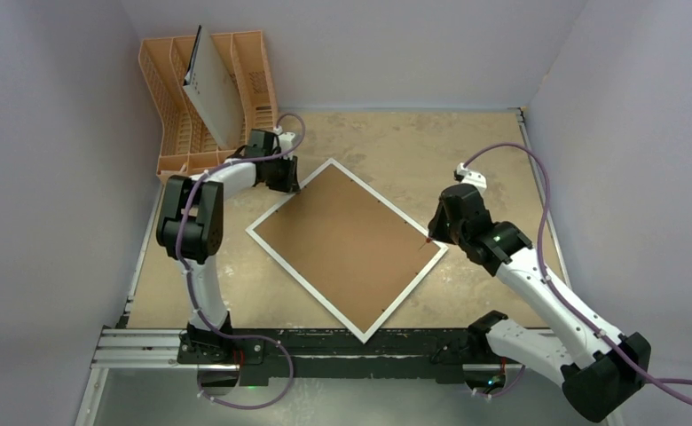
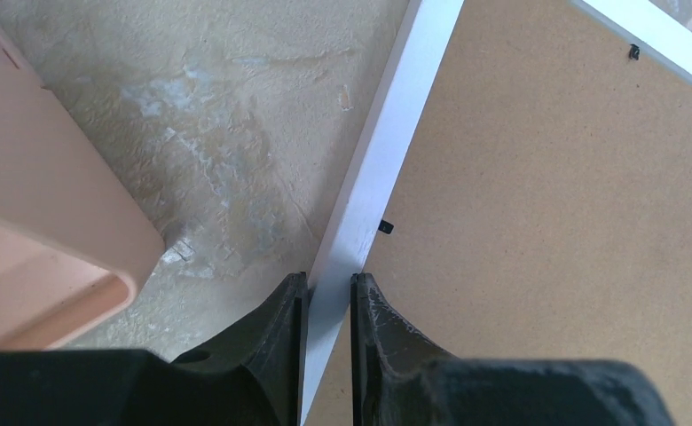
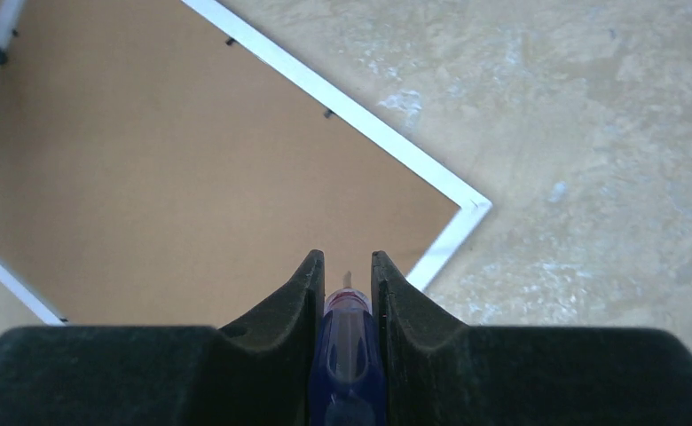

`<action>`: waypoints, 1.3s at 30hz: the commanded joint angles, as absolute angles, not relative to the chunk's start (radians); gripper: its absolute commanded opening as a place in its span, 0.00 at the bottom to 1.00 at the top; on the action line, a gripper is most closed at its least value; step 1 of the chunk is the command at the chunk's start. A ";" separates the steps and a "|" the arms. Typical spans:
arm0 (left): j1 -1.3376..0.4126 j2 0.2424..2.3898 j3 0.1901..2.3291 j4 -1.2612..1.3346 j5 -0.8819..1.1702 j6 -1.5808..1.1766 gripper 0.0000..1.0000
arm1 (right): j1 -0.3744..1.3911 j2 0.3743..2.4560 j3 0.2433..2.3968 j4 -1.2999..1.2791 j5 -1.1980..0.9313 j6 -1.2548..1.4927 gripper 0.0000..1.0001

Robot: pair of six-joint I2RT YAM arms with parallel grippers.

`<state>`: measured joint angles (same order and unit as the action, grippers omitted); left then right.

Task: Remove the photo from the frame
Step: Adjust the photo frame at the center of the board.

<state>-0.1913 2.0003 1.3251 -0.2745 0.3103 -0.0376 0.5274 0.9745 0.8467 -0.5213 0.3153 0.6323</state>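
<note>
In right-wrist and top external views: blue tool [image 3: 349,355] within right gripper [image 3: 347,264]

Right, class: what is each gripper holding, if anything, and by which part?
The left gripper pinches the frame by its white border. The right gripper grips a blue-handled tool by its handle.
</note>
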 commanded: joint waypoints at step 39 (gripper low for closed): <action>-0.141 1.646 0.625 0.115 0.282 -0.663 0.00 | 0.172 1.247 0.842 -0.400 0.113 0.577 0.00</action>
<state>-0.1387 1.6577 0.7357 0.1581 0.2802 -0.5266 0.1997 1.2003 0.7761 -0.5167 0.1860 0.6136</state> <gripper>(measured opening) 0.211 0.244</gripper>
